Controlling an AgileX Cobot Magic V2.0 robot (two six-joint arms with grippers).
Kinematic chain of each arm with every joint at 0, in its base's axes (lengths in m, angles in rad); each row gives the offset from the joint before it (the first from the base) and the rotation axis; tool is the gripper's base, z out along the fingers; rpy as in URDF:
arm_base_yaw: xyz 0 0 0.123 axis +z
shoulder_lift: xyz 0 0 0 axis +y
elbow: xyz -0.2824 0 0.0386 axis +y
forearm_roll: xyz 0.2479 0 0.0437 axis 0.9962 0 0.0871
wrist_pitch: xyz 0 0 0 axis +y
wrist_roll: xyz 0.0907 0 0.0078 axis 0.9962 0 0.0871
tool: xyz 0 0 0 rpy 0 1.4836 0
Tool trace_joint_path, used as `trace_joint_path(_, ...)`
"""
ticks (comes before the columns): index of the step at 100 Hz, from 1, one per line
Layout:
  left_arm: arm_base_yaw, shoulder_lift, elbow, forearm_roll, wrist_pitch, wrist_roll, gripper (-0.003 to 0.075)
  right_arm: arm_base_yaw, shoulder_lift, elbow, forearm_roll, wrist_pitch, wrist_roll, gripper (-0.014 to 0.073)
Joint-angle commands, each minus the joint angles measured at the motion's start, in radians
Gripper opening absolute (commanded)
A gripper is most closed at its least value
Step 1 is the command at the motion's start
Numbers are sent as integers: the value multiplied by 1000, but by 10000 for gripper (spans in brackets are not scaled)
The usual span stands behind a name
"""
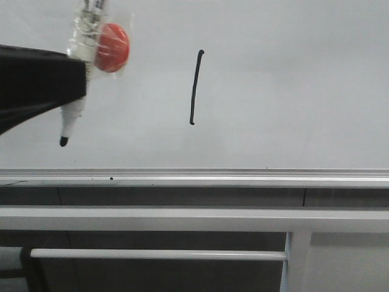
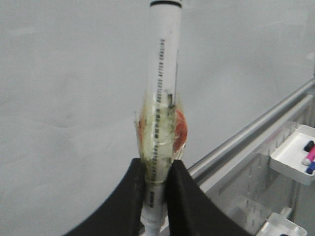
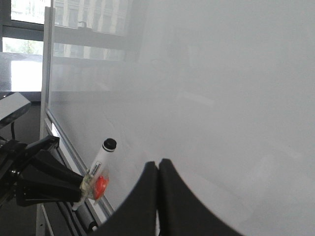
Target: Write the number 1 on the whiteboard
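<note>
The left gripper (image 2: pixel 156 196) is pinching a white marker pen (image 1: pixel 78 91), its black fingers (image 2: pixel 123 206) pressing on a taped wrap around the barrel where a red-orange pad (image 1: pixel 112 47) is sitting. The pen's black tip (image 1: pixel 63 141) is pointing down, hanging left of the number 1 (image 1: pixel 196 88), a thin black stroke standing near the middle of the whiteboard (image 1: pixel 292 79). The right gripper (image 3: pixel 158 196) is holding its fingers pressed together, gripping nothing, beside the board. Below, the silver edge rail (image 1: pixel 243 177) is running across.
</note>
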Motion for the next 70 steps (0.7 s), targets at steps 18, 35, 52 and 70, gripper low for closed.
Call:
trace_joint_path(18, -241, -11, -15, -352, -314, 171, -21, -5, -1, -25, 3, -54, -9, -63)
trace_joint_path(35, -347, 69, -15, -523, -474, 169, -21, -5, -1, -25, 3, -51, -9, -63)
trace_joint_path(52, -364, 220, -93, -531, -482, 161, -21, -5, -1, -25, 3, -47, -9, -63)
trace_joint_path(70, -309, 326, -188, -561, -482, 161, -20, -5, -1, -25, 1, -47, -9, -63)
